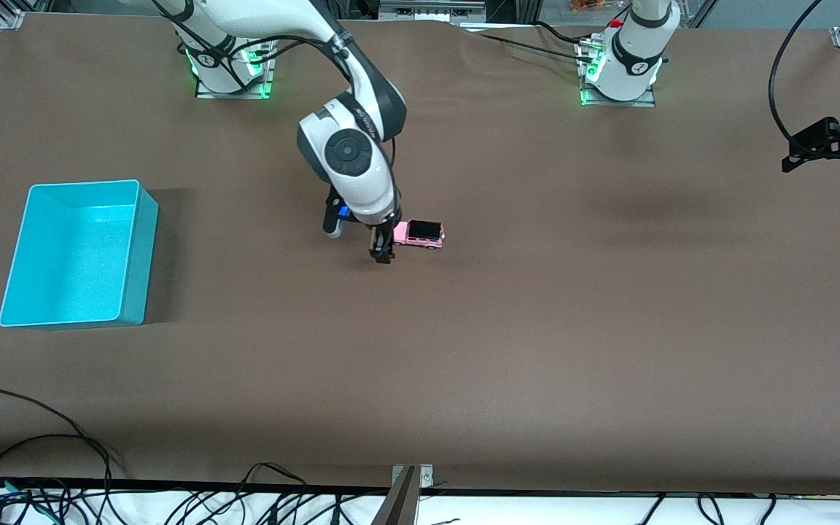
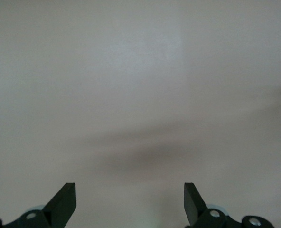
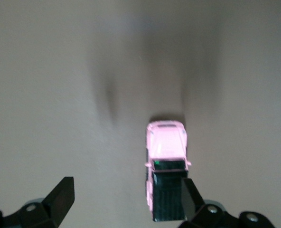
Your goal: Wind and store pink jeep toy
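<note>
Operator: What is the arm nearest the front camera doing?

Technician: The right arm is reaching from its base out over the middle of the brown table (image 1: 537,350), wrist pointing down. The right gripper (image 1: 383,251) is hanging low at the pink end of the small pink jeep toy with black rear roof (image 1: 418,234). In the right wrist view its fingers (image 3: 60,197) are standing apart, gripping nothing; one fingertip is sitting beside the black roof of the toy, and contact cannot be confirmed.

Operator: And the toy itself?

Technician: It is resting upright on its wheels on the table surface, well apart from the open turquoise plastic bin (image 1: 135,255), which is lying toward the right arm's end of the table. The wheels are hard to make out in the wrist view.

Operator: The other arm?

Technician: The left arm is moving. The left gripper (image 1: 825,149) is being cut off by the frame edge over the left arm's end of the table. Its fingers (image 2: 64,202) are spread apart, facing bare table only.
</note>
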Robot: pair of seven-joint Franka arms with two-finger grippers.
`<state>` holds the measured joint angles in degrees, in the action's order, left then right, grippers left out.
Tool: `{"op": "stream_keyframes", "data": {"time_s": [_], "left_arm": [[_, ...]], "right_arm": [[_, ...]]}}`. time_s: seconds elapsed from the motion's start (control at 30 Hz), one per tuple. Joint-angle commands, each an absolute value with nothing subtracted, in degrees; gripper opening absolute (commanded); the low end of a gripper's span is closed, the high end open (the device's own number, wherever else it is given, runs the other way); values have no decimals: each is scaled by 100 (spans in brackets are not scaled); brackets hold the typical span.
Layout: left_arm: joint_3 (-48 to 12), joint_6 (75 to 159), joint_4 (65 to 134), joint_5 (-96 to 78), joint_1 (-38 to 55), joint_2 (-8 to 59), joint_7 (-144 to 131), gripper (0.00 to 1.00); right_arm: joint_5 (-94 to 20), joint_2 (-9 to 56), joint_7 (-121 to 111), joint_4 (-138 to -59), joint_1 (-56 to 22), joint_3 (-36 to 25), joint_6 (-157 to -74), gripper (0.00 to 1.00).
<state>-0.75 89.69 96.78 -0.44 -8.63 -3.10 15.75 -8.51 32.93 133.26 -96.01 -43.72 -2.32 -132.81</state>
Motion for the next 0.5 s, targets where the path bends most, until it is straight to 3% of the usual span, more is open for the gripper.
{"op": "stream_keyframes", "data": {"time_s": [0.0,0.47], "left_arm": [[-105,8666,9396,-70,-993,-202,1547,100],[-97,8631,9360,-70,-1055,-211,1547,100]], "right_arm": [[-870,3700,13728,-9360,-4658,-281,-13535,100],[-844,4060,14001,-9272,-5062,-308,-13685,100]]}}
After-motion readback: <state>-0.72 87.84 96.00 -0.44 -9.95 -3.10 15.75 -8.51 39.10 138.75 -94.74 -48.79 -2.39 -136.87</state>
